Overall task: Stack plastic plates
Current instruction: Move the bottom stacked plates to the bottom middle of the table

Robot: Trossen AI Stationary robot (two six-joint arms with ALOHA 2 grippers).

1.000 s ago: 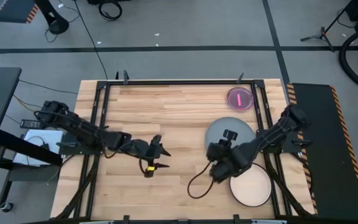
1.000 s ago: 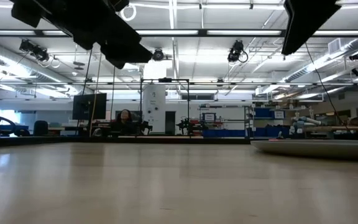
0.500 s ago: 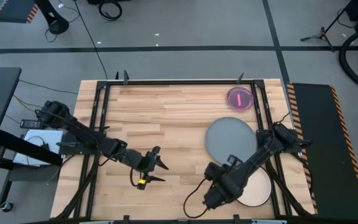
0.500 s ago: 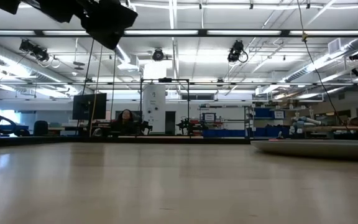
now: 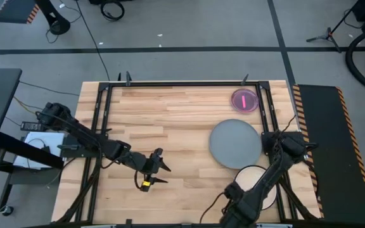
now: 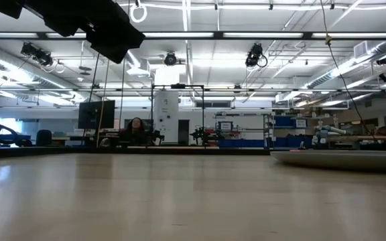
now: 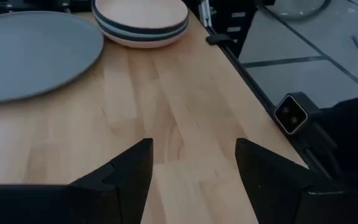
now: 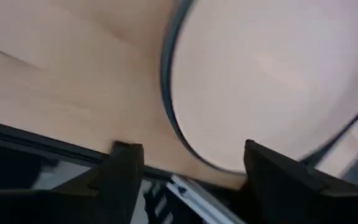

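Lower left of centre in the high view, the left tool (image 5: 159, 173) hangs wide and empty. Right of it lie the grey plate (image 5: 235, 143), the pink-topped stack (image 5: 258, 185) and the red-pink plate (image 5: 244, 100). Bottom right, the right tool (image 8: 185, 171) spreads wide over the stack.

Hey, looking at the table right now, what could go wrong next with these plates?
The stack of plates sits at the table's near edge with the right tool open close over it; a clumsy approach might push it off. The large grey plate lies flat, so pinching its rim may slip.
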